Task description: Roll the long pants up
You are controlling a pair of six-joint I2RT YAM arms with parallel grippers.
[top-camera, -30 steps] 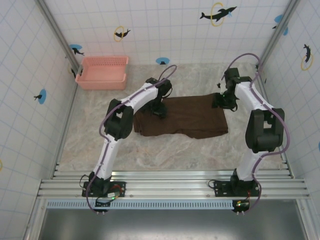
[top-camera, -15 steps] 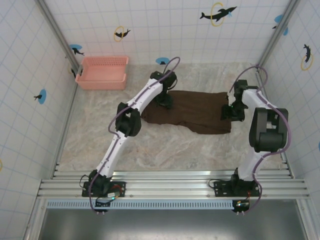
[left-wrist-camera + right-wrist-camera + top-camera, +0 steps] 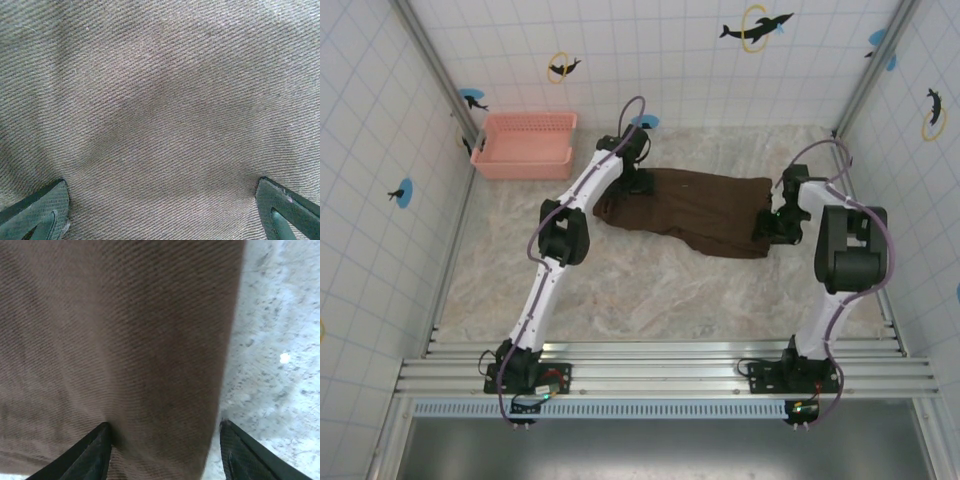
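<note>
Fingers of the left gripper [image 3: 160, 200] spread wide on the long pants [image 3: 700, 210], while the right gripper [image 3: 165, 426] is closing around their right edge.

The long pants [image 3: 695, 212] are dark brown, soft and plain. They lie spread out in one long, wide band, with one end under the left gripper [image 3: 638, 186] and the other end at the right gripper [image 3: 770, 226]; the side of the band closer to the arms is wavy. Close up, the cloth has thin slanted lines all over it. It sits smooth between the left gripper's wide-apart fingers, and a strip of it runs straight out from between the right gripper's fingers, with its edge beside one finger.
</note>
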